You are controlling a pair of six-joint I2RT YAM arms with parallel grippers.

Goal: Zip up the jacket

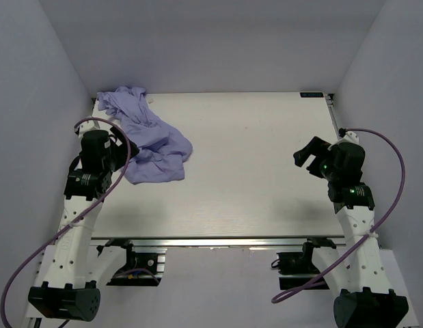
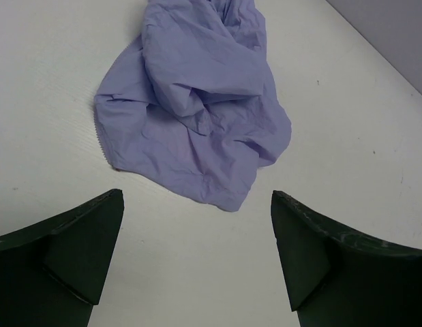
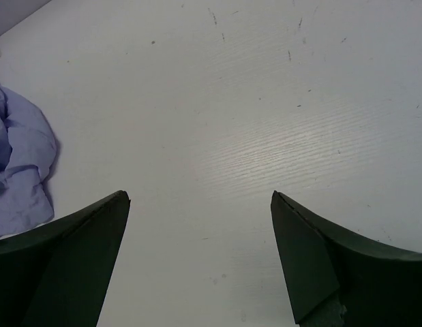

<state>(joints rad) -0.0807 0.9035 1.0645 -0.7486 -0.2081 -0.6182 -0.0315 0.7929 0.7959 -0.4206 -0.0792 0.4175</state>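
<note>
I see my left gripper point(image 2: 197, 196) spread wide and empty, hovering just short of the jacket point(image 2: 197, 109), which lies crumpled at the table's point(image 1: 252, 171) far-left corner. My right gripper point(image 3: 200, 196) is spread too, well apart from it.

The left wrist view crops the jacket point(image 2: 197, 116)

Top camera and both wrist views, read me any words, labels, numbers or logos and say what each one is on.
No text can be read in any view.
The dark label at the far edge of the table: too small to read.
The jacket: no print or brand shows.
</note>
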